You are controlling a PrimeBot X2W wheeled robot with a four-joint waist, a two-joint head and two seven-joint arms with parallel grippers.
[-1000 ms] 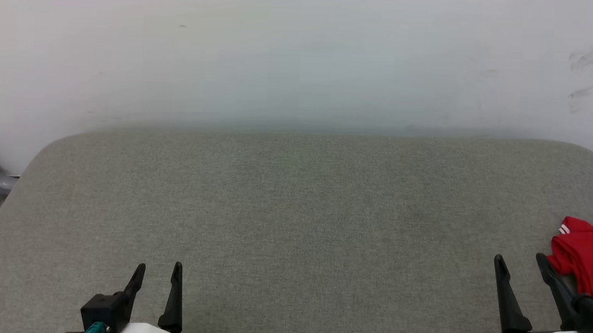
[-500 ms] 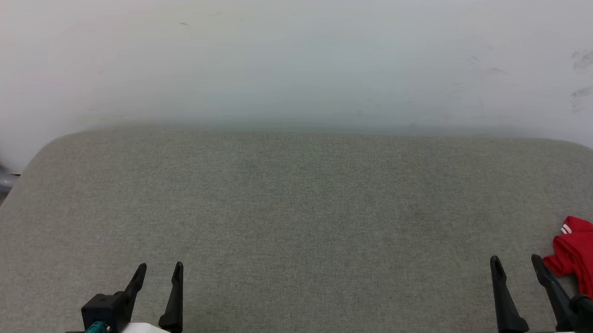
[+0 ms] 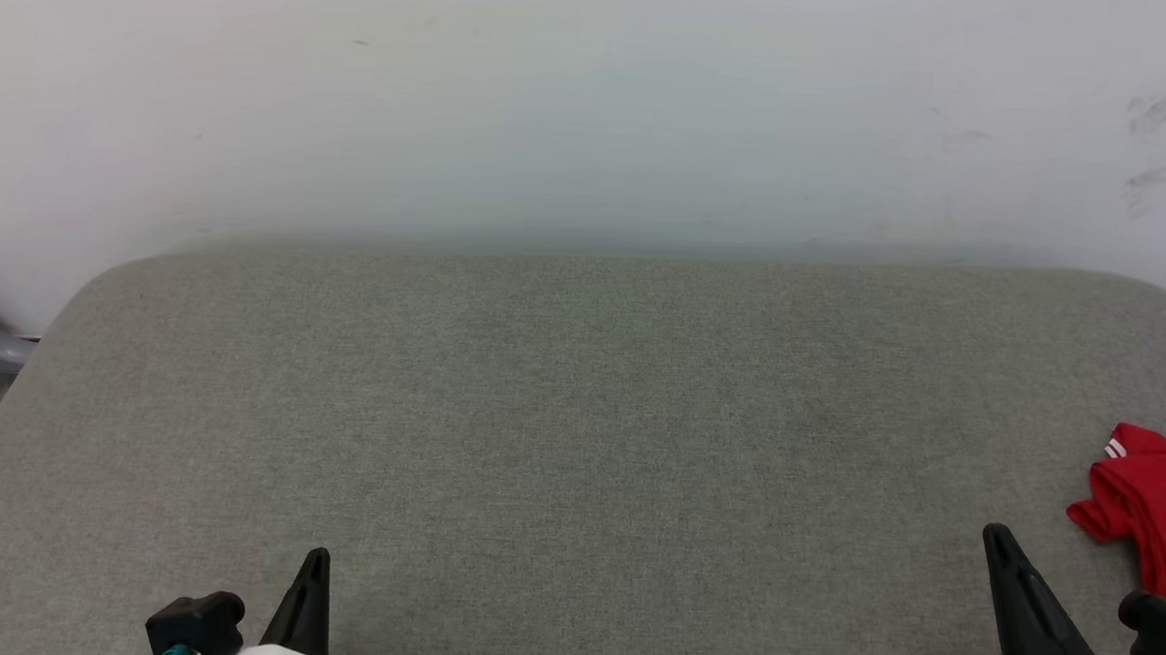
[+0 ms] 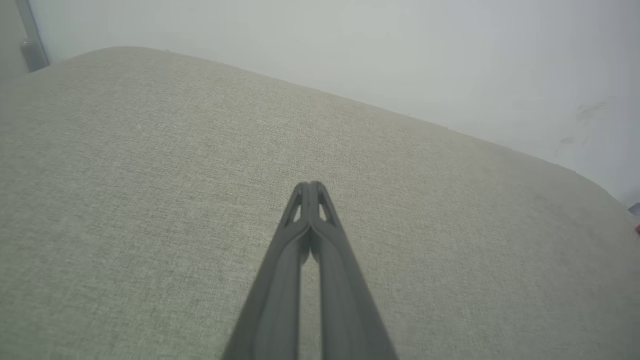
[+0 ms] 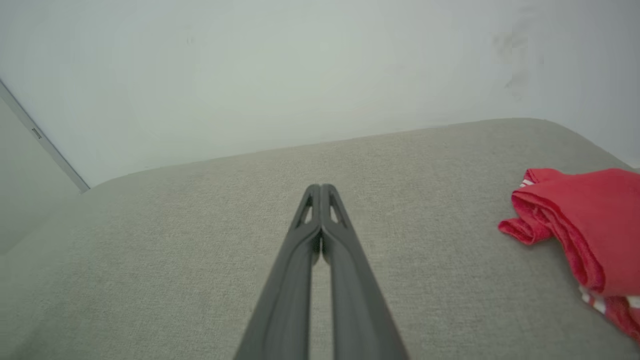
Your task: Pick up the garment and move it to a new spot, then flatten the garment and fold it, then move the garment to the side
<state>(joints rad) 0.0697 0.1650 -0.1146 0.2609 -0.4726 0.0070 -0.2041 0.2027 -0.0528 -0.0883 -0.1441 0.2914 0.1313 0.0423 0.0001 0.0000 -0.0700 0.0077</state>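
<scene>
the left gripper [image 3: 316, 561] sat low at the near left edge of the grey-green woven fabric tabletop [image 3: 580, 415], its long dark fingers [image 4: 280, 280] pointing away toward the pale white wall [image 3: 591, 105]. the right gripper [image 3: 999, 534] sat low at the near right edge in the same pose. each pair of fingers was clenched tip to tip and gripped nothing; the tips did not touch the fabric. the bright red jersey-style t-shirt [image 3: 1144, 497], with red-and-white striped trim, lay bunched on the tabletop at its right edge, near the right gripper's outer side but apart from it.
</scene>
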